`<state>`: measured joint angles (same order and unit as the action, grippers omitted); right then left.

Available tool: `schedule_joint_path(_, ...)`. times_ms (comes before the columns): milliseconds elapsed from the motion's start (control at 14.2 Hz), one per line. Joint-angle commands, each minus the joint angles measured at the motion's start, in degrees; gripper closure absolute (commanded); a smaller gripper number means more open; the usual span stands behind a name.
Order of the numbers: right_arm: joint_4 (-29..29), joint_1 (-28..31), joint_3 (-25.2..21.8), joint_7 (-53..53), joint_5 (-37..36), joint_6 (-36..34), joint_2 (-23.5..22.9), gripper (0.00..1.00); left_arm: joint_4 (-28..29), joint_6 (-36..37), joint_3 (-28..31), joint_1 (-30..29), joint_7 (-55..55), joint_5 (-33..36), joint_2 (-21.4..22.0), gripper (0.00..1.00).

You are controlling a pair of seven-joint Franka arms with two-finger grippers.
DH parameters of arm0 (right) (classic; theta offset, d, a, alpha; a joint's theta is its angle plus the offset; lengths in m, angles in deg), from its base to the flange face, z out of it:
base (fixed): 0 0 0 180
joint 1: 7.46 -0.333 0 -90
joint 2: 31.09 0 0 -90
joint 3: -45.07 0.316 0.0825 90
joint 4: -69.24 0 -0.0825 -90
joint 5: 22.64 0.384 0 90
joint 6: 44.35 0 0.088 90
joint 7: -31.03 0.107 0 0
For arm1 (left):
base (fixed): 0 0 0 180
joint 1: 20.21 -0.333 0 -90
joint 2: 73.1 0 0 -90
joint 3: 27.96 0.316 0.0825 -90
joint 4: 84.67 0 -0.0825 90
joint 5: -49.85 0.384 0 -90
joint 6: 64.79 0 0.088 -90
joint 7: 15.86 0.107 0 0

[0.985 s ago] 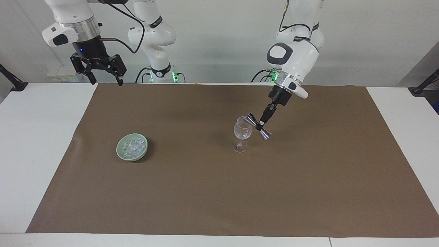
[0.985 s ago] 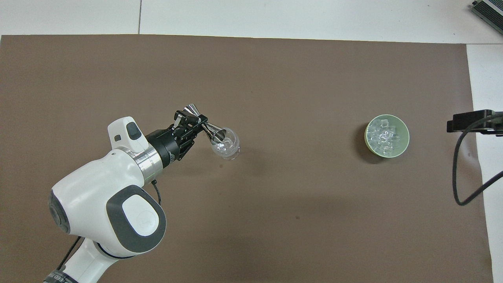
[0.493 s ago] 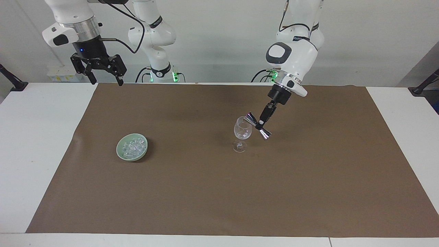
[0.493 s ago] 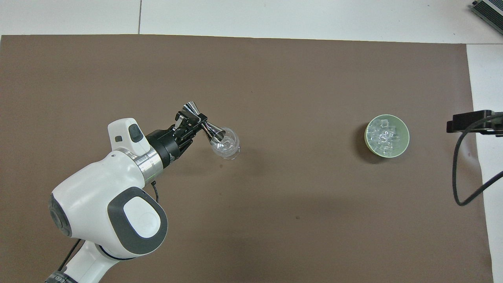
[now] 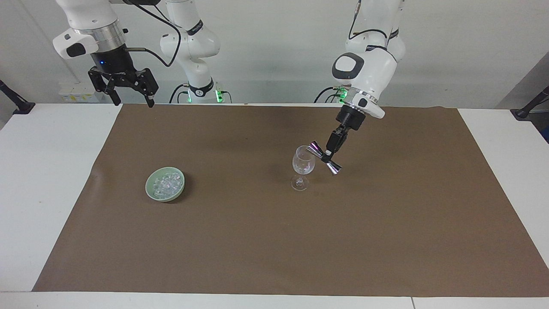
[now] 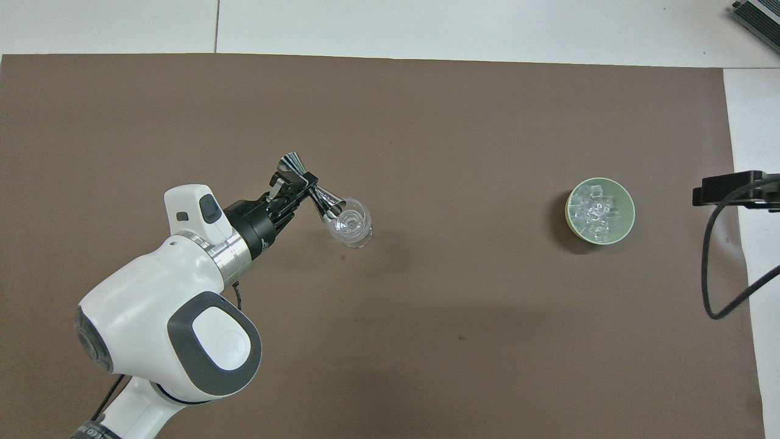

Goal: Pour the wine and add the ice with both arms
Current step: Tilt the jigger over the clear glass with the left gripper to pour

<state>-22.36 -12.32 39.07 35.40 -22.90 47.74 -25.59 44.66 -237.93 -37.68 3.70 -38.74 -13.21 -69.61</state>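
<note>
Brown paper is spread over a white table (image 5: 51, 180), with a pale wall seen at the top of the facing view. At centre frame, the left gripper (image 5: 330, 153) is clamped tight on the waist of a silver double-coned jigger (image 5: 324, 157), which is held in the air, tilted. Its long axis runs on a slant, one mouth dipping to the rim of a clear stemmed wine glass (image 5: 302, 168), the other pointing away and slightly down toward the right of the facing view. Whether any liquid is passing cannot be made out, nor can contact between jigger and rim be confirmed. In the upper left of the facing view, the right gripper (image 5: 131, 99) is held high over the table's edge, its fingers spread wide and empty; that arm waits. In the overhead view only a dark fragment of it is caught at the right edge. The ice (image 5: 168, 183) is heaped in a green bowl (image 5: 151, 192) at left of centre in the facing view, well apart from the glass.
</note>
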Motion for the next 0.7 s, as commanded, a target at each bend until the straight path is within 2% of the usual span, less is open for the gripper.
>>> schedule_joint_path(0,-0.6,0.81,0.29,-1.3,0.96,-0.24,0.47,0.0,1.54,-2.72,0.59,1.93,0.65,0.66,1.08,1.0)
schedule_joint_path(633,-0.6,0.72,0.29,-1.3,0.96,-0.33,0.47,0.0,1.45,-6.86,0.59,4.22,3.55,0.66,0.73,1.0)
